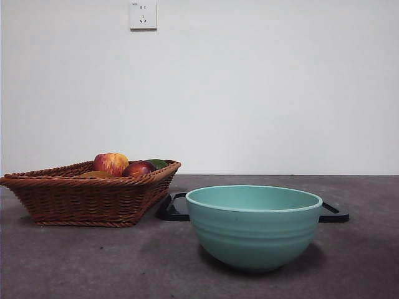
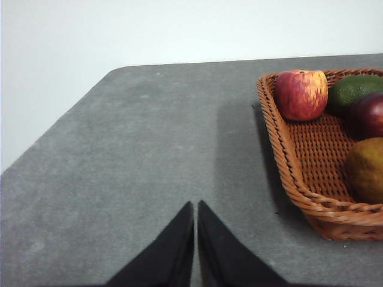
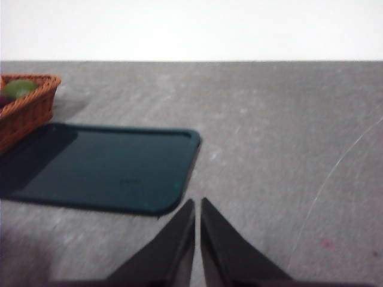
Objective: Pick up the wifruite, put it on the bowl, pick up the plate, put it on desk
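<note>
Desk (image 1: 75,261): dark grey, mottled; carries everything listed below.

Basket (image 1: 87,199): brown wicker, holding four fruits.

Wifruite (image 2: 366,170): dull orange-brown, lying in the basket at its near wall as my left wrist camera sees it, just beside the dark red fruit (image 2: 371,113). In the front view only a sliver (image 1: 95,175) shows over the rim. I judge it not yet picked.

Apple (image 2: 301,94): red with yellow streaks, in a basket corner. Green fruit (image 2: 353,89) next to it.

Bowl (image 1: 254,227): teal, ribbed, upright on the desk in front of the tray. I cannot see fully inside from this low angle; nothing rises above its rim.

Plate (image 3: 108,167): dark, flat, rounded-corner tray, lying beside the basket and behind the bowl, with nothing on it.

Left claw (image 2: 195,206): jaws together, holding nothing, over bare desk near the basket.

Right claw (image 3: 197,203): jaws together, holding nothing, just off the tray's corner.

Progress, as I read it: none of the steps done. Fruit to bowl remains; then the plate move.
</note>
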Robot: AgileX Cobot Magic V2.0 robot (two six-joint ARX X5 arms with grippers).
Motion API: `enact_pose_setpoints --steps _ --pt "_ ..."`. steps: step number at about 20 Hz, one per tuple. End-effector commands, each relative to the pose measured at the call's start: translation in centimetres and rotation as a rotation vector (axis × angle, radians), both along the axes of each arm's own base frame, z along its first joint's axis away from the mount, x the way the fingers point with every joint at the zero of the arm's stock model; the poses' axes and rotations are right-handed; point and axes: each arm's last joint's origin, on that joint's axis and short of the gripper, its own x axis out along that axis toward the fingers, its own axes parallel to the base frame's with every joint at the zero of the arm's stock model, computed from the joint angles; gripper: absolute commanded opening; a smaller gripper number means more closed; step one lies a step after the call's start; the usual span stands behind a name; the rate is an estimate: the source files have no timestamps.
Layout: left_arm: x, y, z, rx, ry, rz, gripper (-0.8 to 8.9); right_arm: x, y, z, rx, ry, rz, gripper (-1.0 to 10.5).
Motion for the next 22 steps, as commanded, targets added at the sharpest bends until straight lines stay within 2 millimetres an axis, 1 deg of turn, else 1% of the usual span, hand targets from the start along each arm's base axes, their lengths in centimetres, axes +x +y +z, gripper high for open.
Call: enact_pose_setpoints --steps 1,5,14,18,22 --pt "0.1 0.0 -0.7 -0.075 0.019 0.016 0.09 0.1 -0.1 0.1 0.011 -0.021 -0.033 0.1" --pt "0.1 0.0 -0.7 -0.15 0.013 0.029 0.09 0.1 -0.1 0.1 0.045 -0.011 -0.053 0.1" --pt "0.1 0.0 -0.7 -0.177 0.011 0.033 0.09 0.0 -0.1 0.1 0.081 -0.004 -0.048 0.1" --pt "0.1 0.0 -0.6 -0.275 -0.001 0.049 0.09 0.1 -0.1 0.1 0.095 -0.008 -0.049 0.1" --pt "-0.1 0.0 0.4 -0.361 -0.035 0.057 0.09 0.0 -0.1 0.8 0.173 -0.033 -0.056 0.1"
